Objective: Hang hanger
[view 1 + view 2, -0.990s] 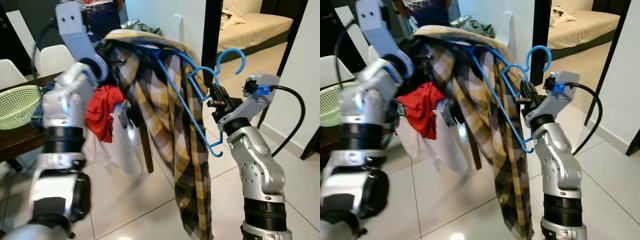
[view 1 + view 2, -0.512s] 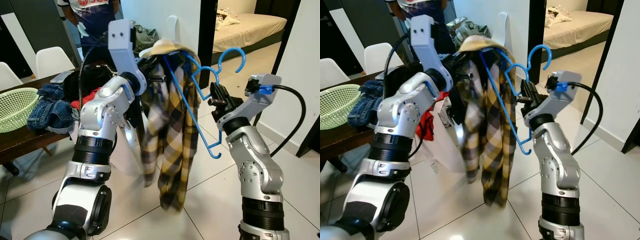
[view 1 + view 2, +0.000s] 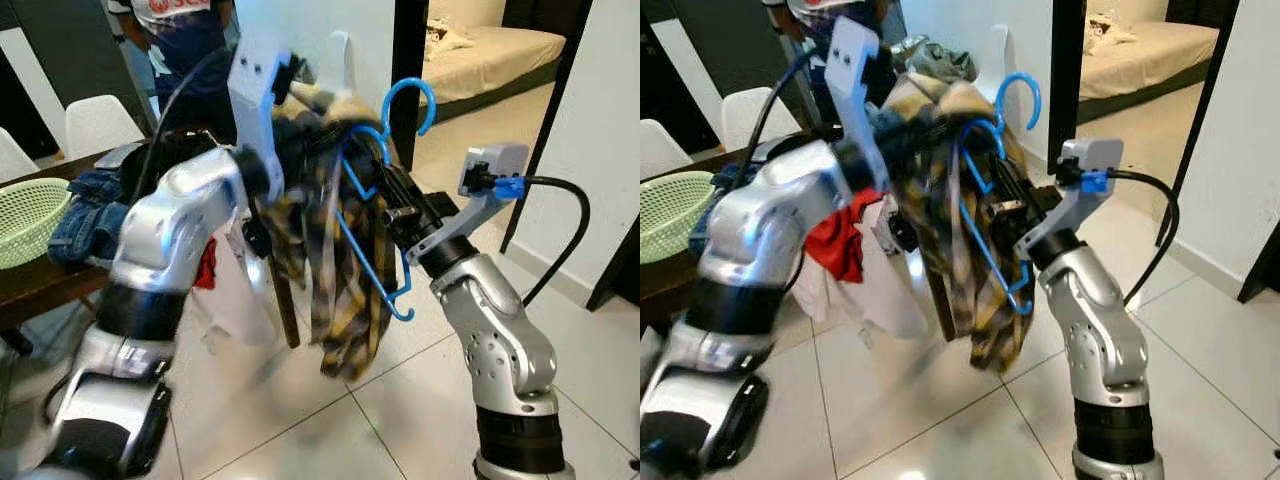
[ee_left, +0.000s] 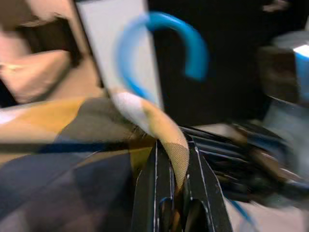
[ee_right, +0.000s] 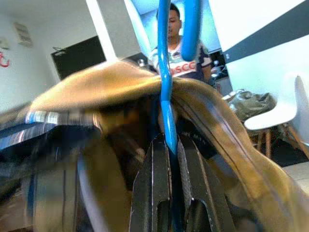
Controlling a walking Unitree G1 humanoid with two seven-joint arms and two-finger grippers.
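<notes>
Shirt (image 3: 330, 250) bunched closer | right gripper (image 5: 169, 159) pinches hanger (image 3: 375, 190) | left gripper (image 4: 176, 164) pinches shirt

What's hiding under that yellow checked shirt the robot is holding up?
A blue hanger: its hook and one looped end poke out of the plaid shirt, gripped by the right gripper. The left gripper pinches the fabric. The hanger's far shoulder is covered.

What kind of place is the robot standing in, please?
Most likely a home, in a dining area next to a bedroom. A dark wooden table carries a green plastic basket and folded blue jeans, white moulded chairs stand around it, and a beige bed shows through the doorway.
</notes>
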